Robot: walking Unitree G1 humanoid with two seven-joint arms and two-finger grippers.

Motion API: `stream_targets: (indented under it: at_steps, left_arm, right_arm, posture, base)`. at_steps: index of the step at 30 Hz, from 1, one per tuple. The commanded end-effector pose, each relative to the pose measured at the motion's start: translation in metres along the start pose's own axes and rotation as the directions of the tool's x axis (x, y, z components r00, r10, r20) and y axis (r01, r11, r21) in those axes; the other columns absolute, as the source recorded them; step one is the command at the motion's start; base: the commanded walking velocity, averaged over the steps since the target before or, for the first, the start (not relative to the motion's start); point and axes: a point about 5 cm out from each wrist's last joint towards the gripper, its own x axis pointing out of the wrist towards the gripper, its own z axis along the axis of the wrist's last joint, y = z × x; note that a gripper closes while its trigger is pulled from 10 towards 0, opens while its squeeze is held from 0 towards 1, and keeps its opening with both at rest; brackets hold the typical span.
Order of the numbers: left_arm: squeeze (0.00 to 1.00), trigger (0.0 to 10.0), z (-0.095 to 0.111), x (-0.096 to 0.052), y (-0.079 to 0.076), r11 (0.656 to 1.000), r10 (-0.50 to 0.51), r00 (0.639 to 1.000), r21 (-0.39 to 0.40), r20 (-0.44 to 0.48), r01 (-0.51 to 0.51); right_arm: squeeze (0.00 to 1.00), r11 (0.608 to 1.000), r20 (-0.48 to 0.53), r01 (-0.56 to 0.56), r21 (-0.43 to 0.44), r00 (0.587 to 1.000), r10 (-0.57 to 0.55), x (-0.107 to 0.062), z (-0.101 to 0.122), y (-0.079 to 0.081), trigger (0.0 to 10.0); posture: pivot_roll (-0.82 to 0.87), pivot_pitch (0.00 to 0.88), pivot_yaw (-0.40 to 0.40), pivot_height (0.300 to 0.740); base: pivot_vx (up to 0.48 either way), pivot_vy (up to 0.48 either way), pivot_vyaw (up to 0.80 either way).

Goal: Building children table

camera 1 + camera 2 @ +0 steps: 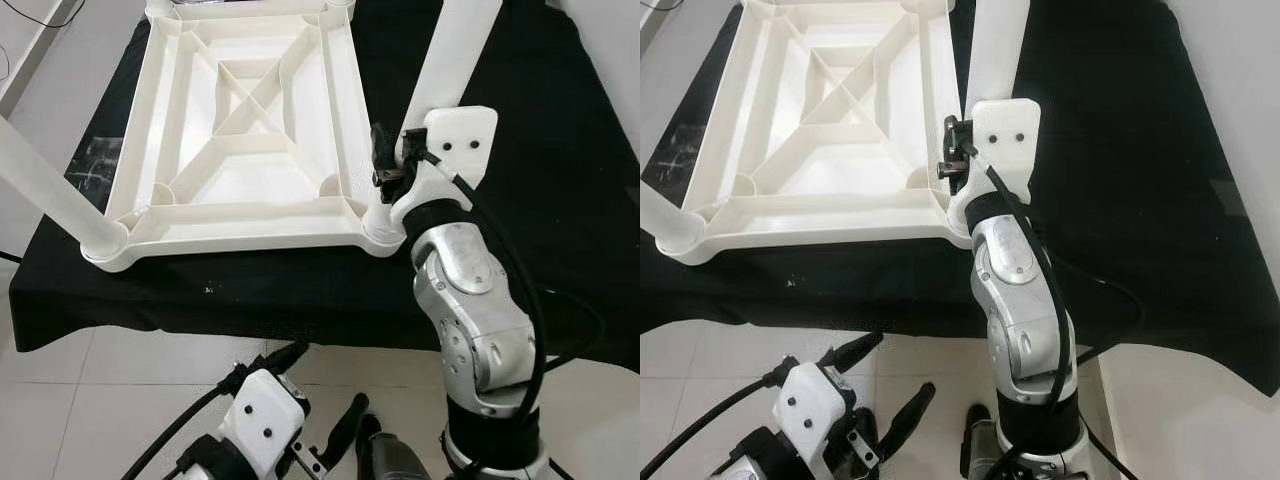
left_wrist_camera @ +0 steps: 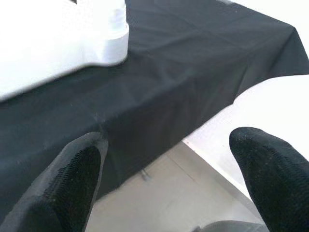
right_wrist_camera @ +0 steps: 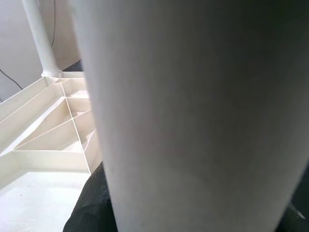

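Observation:
The white plastic table top (image 1: 240,215) lies upside down on a table under a black cloth (image 1: 560,200), ribs facing up. One white leg (image 1: 45,185) stands in its near left corner. At the near right corner, a second white leg (image 1: 455,50) rises from the socket, and my right gripper (image 1: 398,165) is shut on its lower part. The right wrist view has this leg (image 3: 193,111) very close, with the ribbed underside (image 3: 43,145) and a far leg (image 3: 41,43) behind. My left gripper (image 1: 332,372) hangs open low in front of the table, nothing between its fingers (image 2: 72,183).
The cloth's front edge (image 1: 250,335) drops to a white tiled floor (image 1: 110,400). In the left wrist view a corner of the table top (image 2: 113,43) sits above the cloth. Black cables run from both arms. A pale wall lies right of the table (image 1: 1240,80).

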Motion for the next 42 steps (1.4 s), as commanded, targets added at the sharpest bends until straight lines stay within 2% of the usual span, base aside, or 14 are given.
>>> stream_targets:
  at_steps: [1, 6, 10, 11, 13, 16, 19, 21, 23, 29, 31, 38, 40, 42]
  left_arm:
    - [0.0, 10.0, -0.003, 0.0, 0.004, 1.0, 0.031, 0.999, 0.007, -0.025, -0.031]
    - [0.0, 10.0, 0.004, 0.006, 0.023, 0.995, 0.093, 0.996, 0.044, 0.012, -0.094]
    - [0.0, 10.0, 0.045, 0.024, 0.076, 0.971, 0.193, 0.963, 0.106, 0.187, -0.216]
    - [0.0, 10.0, 0.045, 0.024, 0.076, 0.971, 0.193, 0.963, 0.106, 0.187, -0.216]
    - [0.0, 10.0, 0.063, 0.03, 0.09, 0.968, 0.18, 0.952, 0.126, 0.248, -0.216]
    - [0.0, 10.0, 0.102, 0.04, 0.111, 0.98, 0.117, 0.922, 0.11, 0.369, -0.168]
    - [0.0, 10.0, 0.12, 0.045, 0.117, 0.988, 0.075, 0.902, 0.091, 0.424, -0.125]
    - [0.0, 10.0, 0.141, 0.054, 0.124, 0.998, 0.013, 0.873, 0.046, 0.488, -0.04]
    - [0.0, 10.0, 0.153, 0.06, 0.127, 0.999, -0.039, 0.852, 0.007, 0.522, 0.041]
    - [0.0, 10.0, 0.188, 0.085, 0.137, 0.965, -0.208, 0.79, -0.013, 0.576, 0.263]
    - [0.0, 10.0, 0.195, 0.09, 0.14, 0.956, -0.225, 0.781, -0.022, 0.583, 0.292]
    - [0.0, 10.0, 0.195, 0.09, 0.14, 0.956, -0.225, 0.781, -0.022, 0.583, 0.292]
    - [0.0, 10.0, 0.201, 0.098, 0.144, 0.941, -0.254, 0.77, -0.033, 0.585, 0.336]
    - [0.0, 10.0, 0.212, 0.135, 0.144, 0.861, -0.42, 0.751, -0.039, 0.51, 0.507]
  right_arm:
    - [0.0, 0.996, -0.388, 0.066, -0.062, 0.918, -0.085, -0.007, -0.069, -0.013, 10.0]
    - [0.0, 0.995, -0.388, 0.066, -0.07, 0.917, -0.088, -0.005, -0.07, -0.015, 10.0]
    - [0.0, 0.997, -0.375, 0.043, -0.068, 0.925, -0.065, 0.002, -0.07, -0.015, 10.0]
    - [0.0, 0.997, -0.375, 0.043, -0.068, 0.925, -0.065, 0.002, -0.07, -0.015, 10.0]
    - [0.0, 0.997, -0.371, 0.038, -0.065, 0.927, -0.06, 0.004, -0.071, -0.014, 10.0]
    - [0.0, 0.998, -0.362, 0.017, -0.058, 0.931, -0.036, 0.007, -0.07, -0.01, 10.0]
    - [0.0, 0.999, -0.355, 0.009, -0.05, 0.935, -0.027, 0.009, -0.069, -0.008, 10.0]
    - [0.0, 1.0, -0.293, -0.014, 0.001, 0.956, 0.014, 0.012, -0.061, -0.003, 10.0]
    - [0.0, 1.0, -0.269, -0.031, 0.0, 0.963, 0.029, 0.014, -0.057, -0.001, 10.0]
    - [0.0, 0.998, -0.249, -0.065, 0.025, 0.966, 0.069, 0.014, -0.056, 0.006, 10.0]
    - [0.0, 0.997, -0.246, -0.069, 0.027, 0.966, 0.074, 0.013, -0.056, 0.007, 10.0]
    - [0.0, 0.997, -0.246, -0.069, 0.027, 0.966, 0.074, 0.013, -0.056, 0.007, 10.0]
    - [0.0, 0.997, -0.242, -0.077, 0.031, 0.967, 0.082, 0.012, -0.056, 0.009, 10.0]
    - [0.0, 0.994, -0.222, -0.101, 0.046, 0.969, 0.109, 0.01, -0.054, 0.018, 10.0]
  posture:
    - [0.08, 0.389, -0.019, 0.74]
    - [0.08, 0.371, -0.023, 0.74]
    - [0.09, 0.343, -0.028, 0.74]
    - [0.09, 0.343, -0.028, 0.74]
    - [0.09, 0.333, -0.029, 0.74]
    - [0.09, 0.312, -0.025, 0.74]
    - [0.1, 0.307, -0.023, 0.74]
    - [0.1, 0.288, -0.016, 0.74]
    - [0.1, 0.286, -0.016, 0.74]
    - [0.09, 0.254, -0.004, 0.74]
    - [0.09, 0.254, -0.004, 0.74]
    - [0.09, 0.254, -0.004, 0.74]
    - [0.09, 0.245, 0.002, 0.74]
    - [0.09, 0.227, 0.024, 0.74]
  base:
    - [0.0, 0.0, 0.0]
    - [0.0, 0.0, 0.0]
    - [0.0, 0.0, 0.0]
    - [0.0, 0.0, 0.0]
    - [0.0, 0.0, 0.0]
    - [0.0, 0.0, 0.0]
    - [0.0, 0.0, 0.0]
    - [0.0, 0.0, 0.0]
    - [0.0, 0.0, 0.0]
    - [0.0, 0.0, 0.0]
    - [0.0, 0.0, 0.0]
    - [0.0, 0.0, 0.0]
    - [0.0, 0.0, 0.0]
    - [0.0, 0.0, 0.0]
